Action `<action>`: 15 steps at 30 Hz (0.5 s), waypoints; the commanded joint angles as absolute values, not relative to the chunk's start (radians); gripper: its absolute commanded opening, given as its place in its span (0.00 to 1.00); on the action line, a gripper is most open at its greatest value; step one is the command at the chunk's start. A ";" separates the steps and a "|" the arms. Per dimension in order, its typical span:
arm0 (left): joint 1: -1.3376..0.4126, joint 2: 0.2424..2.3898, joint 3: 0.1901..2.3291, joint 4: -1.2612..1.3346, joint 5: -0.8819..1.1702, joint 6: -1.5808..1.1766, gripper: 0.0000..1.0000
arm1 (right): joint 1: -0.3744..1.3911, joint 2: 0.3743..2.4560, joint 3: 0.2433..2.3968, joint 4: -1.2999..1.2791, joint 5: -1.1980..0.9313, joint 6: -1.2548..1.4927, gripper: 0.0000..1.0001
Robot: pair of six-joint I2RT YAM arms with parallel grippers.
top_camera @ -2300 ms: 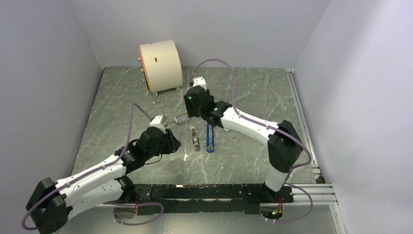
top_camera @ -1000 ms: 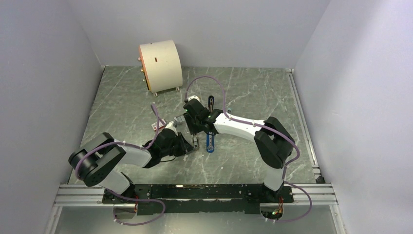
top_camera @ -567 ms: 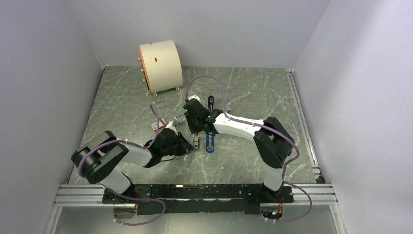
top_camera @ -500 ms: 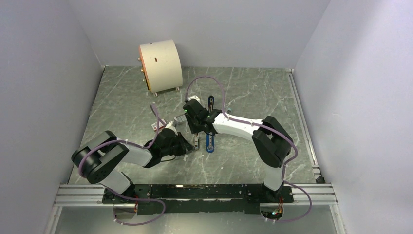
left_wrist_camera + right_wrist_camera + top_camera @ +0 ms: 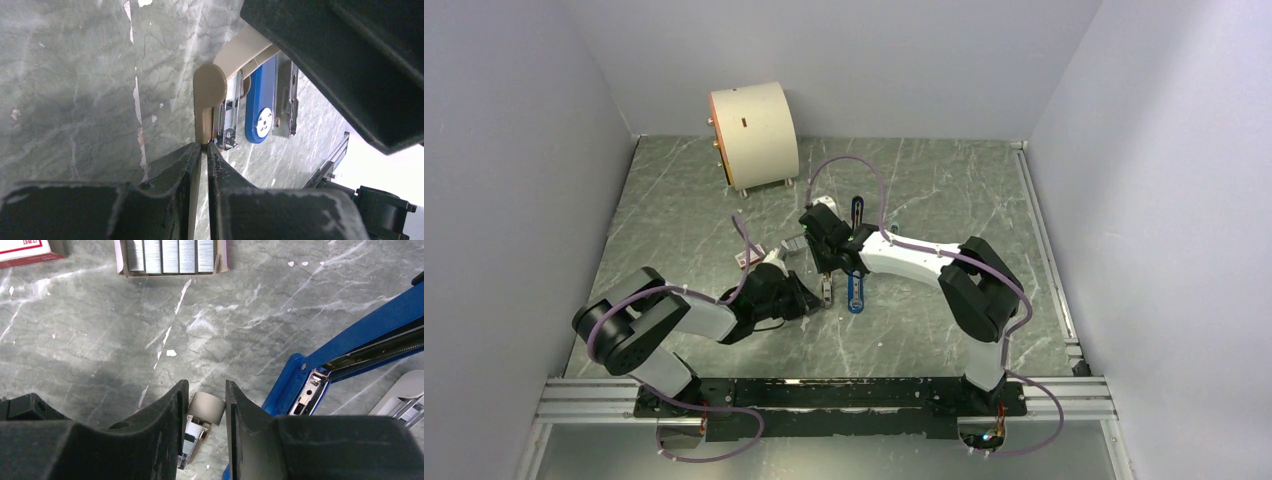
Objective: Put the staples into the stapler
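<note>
Right end effector: narrow gap, fingers snug on a beige-grey block at the end of a metal tray.

Left end effector: almost closed, pinching the thin edge of a beige piece.

Stapler: hinged open at mid-counter, blue half just right of both end effectors.

Staples: in an open tray on the far side, untouched.

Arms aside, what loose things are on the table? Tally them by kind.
Slim blue hinged stapler, opened: 1
Trayful of silvery ribbed staple strips: 1
Small red-and-white box: 1
Cream drum-shaped object: 1
Beige stapler, in the grippers: 1
Small pale stapler: 1
Total: 6
</note>
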State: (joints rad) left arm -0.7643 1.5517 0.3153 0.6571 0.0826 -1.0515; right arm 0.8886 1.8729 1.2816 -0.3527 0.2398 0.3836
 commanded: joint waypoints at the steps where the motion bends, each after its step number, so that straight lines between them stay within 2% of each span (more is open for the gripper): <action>1: -0.762 1.603 0.337 0.507 0.068 -1.001 0.17 | 0.913 1.824 1.233 -0.358 0.254 0.387 0.28; 15: -0.762 1.636 0.365 0.449 0.045 -0.993 0.17 | 0.977 1.737 1.125 -0.298 0.383 0.403 0.29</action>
